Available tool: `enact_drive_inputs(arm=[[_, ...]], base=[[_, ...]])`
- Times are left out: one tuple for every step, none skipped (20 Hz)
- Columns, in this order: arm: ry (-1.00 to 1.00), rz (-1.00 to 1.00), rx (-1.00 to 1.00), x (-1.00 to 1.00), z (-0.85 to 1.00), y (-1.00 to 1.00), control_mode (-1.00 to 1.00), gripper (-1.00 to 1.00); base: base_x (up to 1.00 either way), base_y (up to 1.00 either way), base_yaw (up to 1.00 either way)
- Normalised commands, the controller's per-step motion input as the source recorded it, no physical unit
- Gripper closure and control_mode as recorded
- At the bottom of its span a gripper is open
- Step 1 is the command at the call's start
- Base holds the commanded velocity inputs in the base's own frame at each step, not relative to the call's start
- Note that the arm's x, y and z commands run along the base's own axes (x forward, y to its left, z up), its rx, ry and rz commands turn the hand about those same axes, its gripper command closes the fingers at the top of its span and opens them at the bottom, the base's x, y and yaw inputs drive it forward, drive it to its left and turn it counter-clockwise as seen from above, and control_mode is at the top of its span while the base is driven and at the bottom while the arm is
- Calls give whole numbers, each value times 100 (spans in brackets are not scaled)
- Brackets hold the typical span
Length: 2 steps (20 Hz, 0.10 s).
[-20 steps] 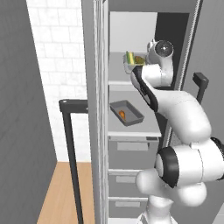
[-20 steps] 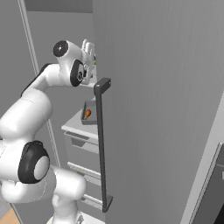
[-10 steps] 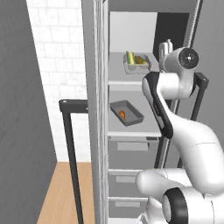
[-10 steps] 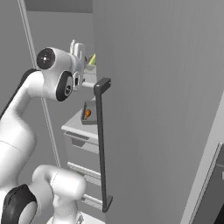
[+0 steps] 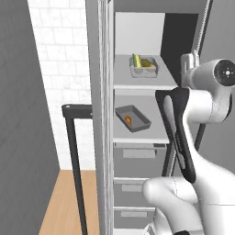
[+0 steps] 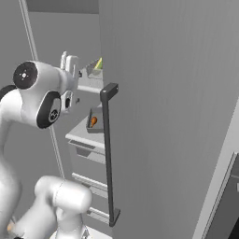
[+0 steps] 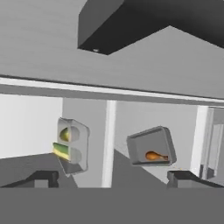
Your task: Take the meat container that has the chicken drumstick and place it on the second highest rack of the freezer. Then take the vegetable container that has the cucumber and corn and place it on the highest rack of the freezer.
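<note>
The freezer stands with its door open. The vegetable container with cucumber and corn rests on the highest rack. One shelf below, the meat container holds the chicken drumstick. My gripper hangs to the right of the top shelf, apart from both containers, open and empty. From the right base view the gripper is left of the vegetable container and above the meat container. The rolled hand view shows the vegetable container, the drumstick and my wide-spread fingertips.
The open freezer door with its long dark bar handle stands close beside the arm. Grey drawers sit under the shelves. A white tiled wall and wooden floor lie to the left.
My arm has drawn back from the top shelf, out and to the right, leaving the vegetable container on the highest rack. The gripper stays open.
</note>
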Motion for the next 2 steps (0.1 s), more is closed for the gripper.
enact_drive_inputs(arm=[[18, 0, 0, -100, -29, 0, -100, -100], [21, 0, 0, -100, -44, 0, -100, -100]], base=[[0, 0, 0], [0, 0, 0]])
